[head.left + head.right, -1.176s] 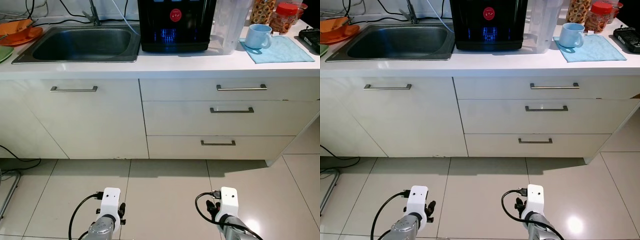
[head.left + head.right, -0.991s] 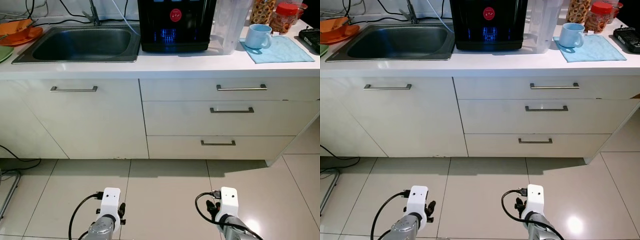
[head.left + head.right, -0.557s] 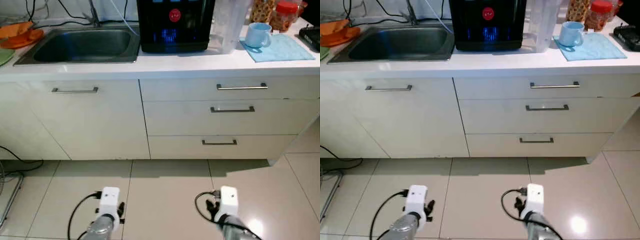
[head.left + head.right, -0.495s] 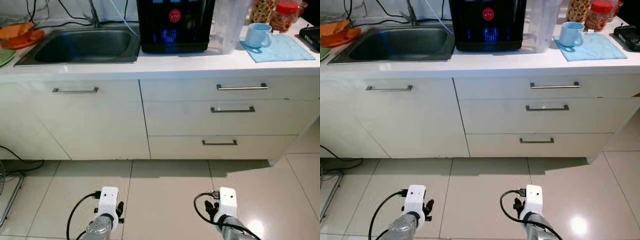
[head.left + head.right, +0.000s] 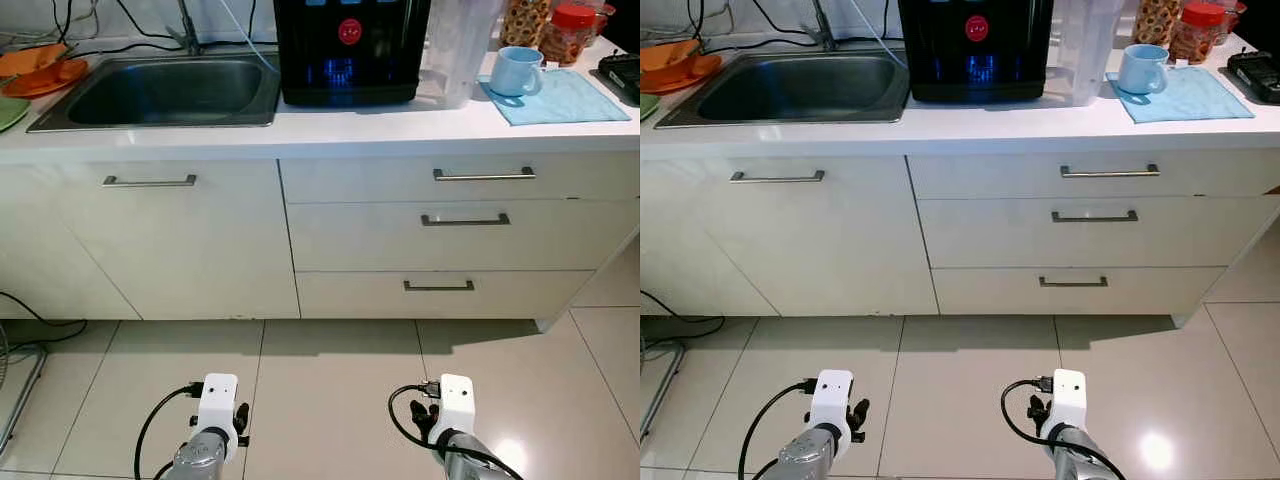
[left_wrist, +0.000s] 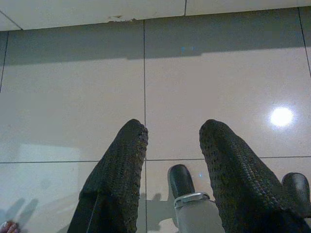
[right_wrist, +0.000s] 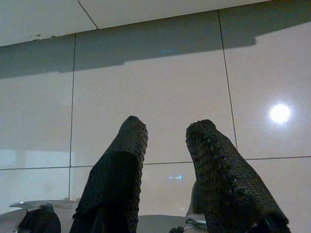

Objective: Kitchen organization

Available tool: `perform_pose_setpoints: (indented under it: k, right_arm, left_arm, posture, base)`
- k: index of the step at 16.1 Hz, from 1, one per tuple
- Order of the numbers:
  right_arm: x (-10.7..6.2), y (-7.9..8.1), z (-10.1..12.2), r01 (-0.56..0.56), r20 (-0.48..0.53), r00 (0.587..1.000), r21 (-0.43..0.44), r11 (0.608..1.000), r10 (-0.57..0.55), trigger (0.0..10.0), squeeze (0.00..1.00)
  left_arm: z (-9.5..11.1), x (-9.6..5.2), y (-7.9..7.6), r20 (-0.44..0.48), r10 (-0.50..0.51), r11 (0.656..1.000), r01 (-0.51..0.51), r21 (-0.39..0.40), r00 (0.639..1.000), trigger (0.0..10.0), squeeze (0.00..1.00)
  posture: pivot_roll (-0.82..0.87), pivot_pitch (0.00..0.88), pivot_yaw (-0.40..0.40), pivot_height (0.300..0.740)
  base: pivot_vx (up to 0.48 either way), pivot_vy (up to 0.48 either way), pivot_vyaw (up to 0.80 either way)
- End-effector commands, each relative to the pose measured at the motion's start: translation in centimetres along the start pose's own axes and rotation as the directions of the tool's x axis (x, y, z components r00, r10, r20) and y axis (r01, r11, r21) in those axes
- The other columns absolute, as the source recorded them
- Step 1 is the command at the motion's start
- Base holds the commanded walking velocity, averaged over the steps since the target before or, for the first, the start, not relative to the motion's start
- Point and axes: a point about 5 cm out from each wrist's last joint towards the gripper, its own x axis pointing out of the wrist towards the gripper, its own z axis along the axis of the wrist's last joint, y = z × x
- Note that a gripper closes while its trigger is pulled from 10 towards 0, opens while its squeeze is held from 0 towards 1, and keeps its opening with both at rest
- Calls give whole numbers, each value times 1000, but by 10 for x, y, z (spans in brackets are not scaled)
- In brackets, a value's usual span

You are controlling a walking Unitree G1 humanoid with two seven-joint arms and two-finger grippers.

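left end effector [image 6: 172,145] parted, empty, idle | right end effector [image 7: 165,143] parted, empty, idle | risk: mug [image 5: 516,72] on blue cloth, careless reach topples it

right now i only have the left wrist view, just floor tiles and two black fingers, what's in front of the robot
Observer: A white kitchen counter with a steel sink on the robot's left side.
Operator: anything on the counter worth tidying
Observer: A light blue mug sits on a blue cloth at the right end.
Operator: what about storage below
Observer: Three drawers stacked under the mug side, all closed, and one cupboard door under the sink.
Operator: is the right hand holding anything
Observer: No. The right hand hangs low over the floor, fingers apart and empty, just like the left hand.
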Motion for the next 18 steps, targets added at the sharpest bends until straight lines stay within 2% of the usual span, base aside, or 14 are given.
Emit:
perform_pose_setpoints:
  k: [1, 6, 18]
  right_arm:
    - [1, 3, 3, -12, 10, 1000, 0, 1000, 12, 10000, 0]
    - [0, 2, 1, -9, 9, 1000, 0, 1000, 9, 10000, 0]
    - [0, 4, 0, -14, 5, 1000, 1, 1000, 14, 10000, 0]
  left_arm:
    - [2, 0, 3, 12, 7, 1000, -7, -8, 1000, 10000, 0]
    - [1, 0, 4, 12, 9, 1000, -9, -5, 1000, 10000, 0]
    - [2, 0, 5, 19, 11, 1000, -11, -5, 1000, 10000, 0]
  posture:
    - [30, 0, 85, 740]
    - [26, 0, 86, 740]
    - [26, 0, 89, 740]
  base:
    - [0, 0, 0]
    - [170, 0, 0]
    - [378, 0, 0]
